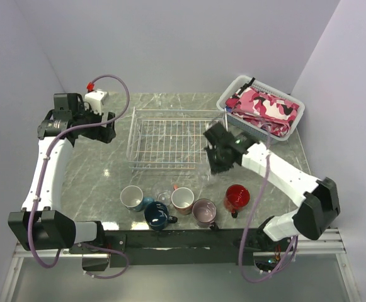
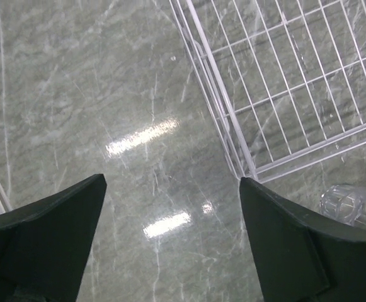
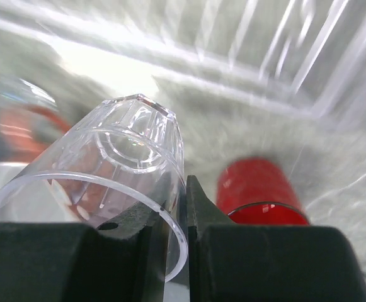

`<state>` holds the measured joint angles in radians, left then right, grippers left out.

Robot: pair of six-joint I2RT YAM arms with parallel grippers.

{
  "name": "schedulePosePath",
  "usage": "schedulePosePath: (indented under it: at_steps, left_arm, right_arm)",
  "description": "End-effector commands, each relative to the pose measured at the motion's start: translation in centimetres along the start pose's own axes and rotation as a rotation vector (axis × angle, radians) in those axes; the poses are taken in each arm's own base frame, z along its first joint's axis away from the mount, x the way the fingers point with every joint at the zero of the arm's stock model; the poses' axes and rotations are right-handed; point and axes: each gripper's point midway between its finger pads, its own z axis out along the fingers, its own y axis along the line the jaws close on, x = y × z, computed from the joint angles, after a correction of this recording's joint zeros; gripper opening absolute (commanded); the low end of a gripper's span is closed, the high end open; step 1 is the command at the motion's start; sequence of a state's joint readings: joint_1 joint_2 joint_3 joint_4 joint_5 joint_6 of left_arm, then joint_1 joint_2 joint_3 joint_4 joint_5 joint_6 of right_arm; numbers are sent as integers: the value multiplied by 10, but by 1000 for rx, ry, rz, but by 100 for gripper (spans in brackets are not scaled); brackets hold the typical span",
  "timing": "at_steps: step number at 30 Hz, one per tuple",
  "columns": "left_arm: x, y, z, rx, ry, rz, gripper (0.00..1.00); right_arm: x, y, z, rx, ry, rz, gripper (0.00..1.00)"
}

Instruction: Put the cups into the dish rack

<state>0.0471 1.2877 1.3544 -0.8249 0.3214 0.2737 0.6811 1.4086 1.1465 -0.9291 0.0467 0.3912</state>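
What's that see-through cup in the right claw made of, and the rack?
The small cup pinched by the right gripper looks like clear glass or hard plastic: transparent, glossy, faceted base. The dish rack looks like thin metal wire, white or silvery, slightly shiny.

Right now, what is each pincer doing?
Left pincer: open, holding nothing.
Right pincer: closed on the wall of a clear glass at its rim.

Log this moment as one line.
right gripper: shut on rim of small clear glass | left gripper: open, empty, beside white wire dish rack
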Motion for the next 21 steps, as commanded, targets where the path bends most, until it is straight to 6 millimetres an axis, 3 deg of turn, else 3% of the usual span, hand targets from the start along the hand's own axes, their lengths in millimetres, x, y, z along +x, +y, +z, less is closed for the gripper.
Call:
schedulePosePath:
  at_steps: [1, 2, 4, 5, 7, 8, 10, 12, 15, 17, 18, 19, 20, 21]
  left_arm:
    - [-50, 9, -20, -11, -182, 57, 99]
    - [-61, 8, -23, -9, -213, 60, 97]
    - [-81, 5, -26, 14, -286, 40, 96]
    - [-95, 3, -32, 26, -327, 38, 96]
    - [-115, -7, -32, 105, -367, -7, 97]
    - [-135, -11, -44, 130, -412, -8, 96]
    - [-149, -25, -38, 257, -410, -73, 96]
    - [-169, -34, -40, 352, -428, -114, 97]
    - [-193, -53, -45, 534, -433, -187, 96]
    - [-208, -65, -50, 673, -425, -236, 96]
    - [-212, -68, -52, 712, -425, -250, 96]
    - [-216, -72, -55, 761, -405, -302, 96]
    - [-216, -76, -57, 804, -394, -309, 96]
    - [-221, -77, -59, 821, -414, -296, 96]
  right_arm:
    - [-61, 8, -88, -40, -245, -9, 0]
    - [-77, 16, -111, -76, -304, -8, 0]
    - [-85, 19, -129, -93, -325, -8, 0]
    - [-98, 27, -151, -138, -379, -9, 0]
    - [-111, 37, -167, -183, -413, -21, 0]
    - [-125, 43, -189, -222, -473, -20, 0]
    - [-145, 55, -200, -290, -505, -13, 0]
    - [-168, 73, -227, -441, -573, -15, 0]
    - [-209, 79, -246, -621, -645, 62, 0]
    - [-219, 83, -241, -791, -602, 106, 0]
    - [-238, 91, -260, -914, -662, 152, 0]
    - [-231, 97, -244, -1010, -583, 170, 0]
    - [-238, 95, -247, -1088, -544, 267, 0]
    - [-249, 100, -261, -1172, -609, 232, 0]
